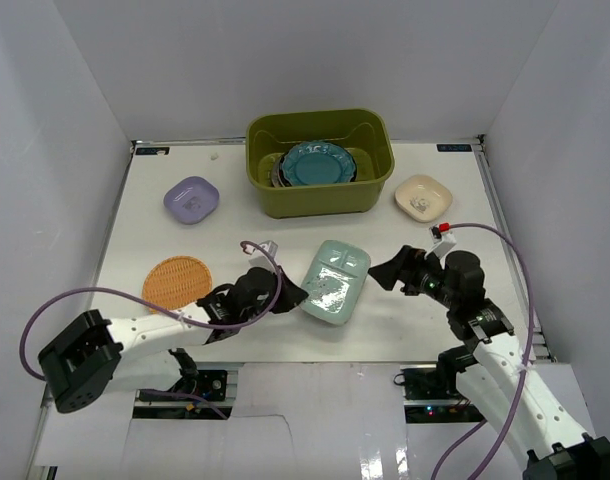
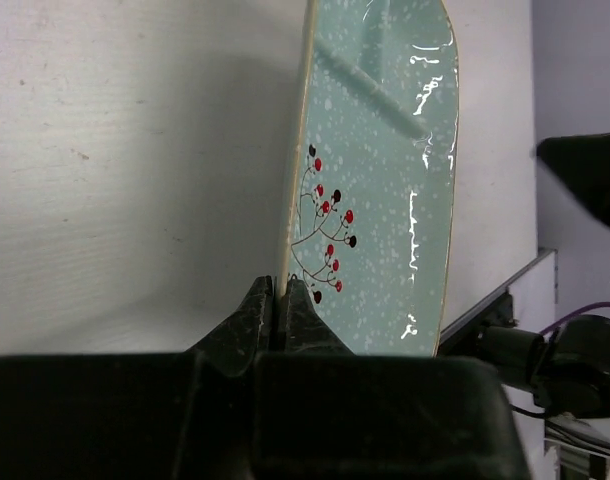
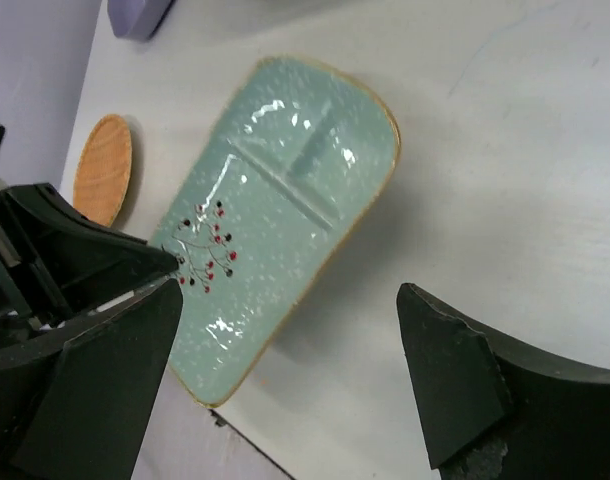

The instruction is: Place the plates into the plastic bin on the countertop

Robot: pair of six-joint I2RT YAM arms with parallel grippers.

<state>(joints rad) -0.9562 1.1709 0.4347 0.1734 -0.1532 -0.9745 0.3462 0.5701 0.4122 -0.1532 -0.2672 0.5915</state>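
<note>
White flat countertop (image 1: 235, 240), walled in white. Mint-green rectangular divided plate (image 1: 335, 280) with berry-sprig print held up in the air front of centre, left rim pinched between closed fingers of left gripper (image 2: 282, 300). Right gripper (image 1: 393, 270) spread wide, empty, just beside plate's right edge. Olive-green plastic bin (image 1: 320, 200) at rear, teal scalloped plate (image 1: 317, 163) topping stack inside. Lavender dish (image 1: 191, 198), orange round plate (image 1: 177, 282) and cream dish (image 1: 423, 196) outside bin.

Robot lab cell: white walls (image 1: 55, 150) boxing countertop (image 1: 245, 215); left arm (image 1: 135, 335), right arm (image 1: 505, 370) bolted.
</note>
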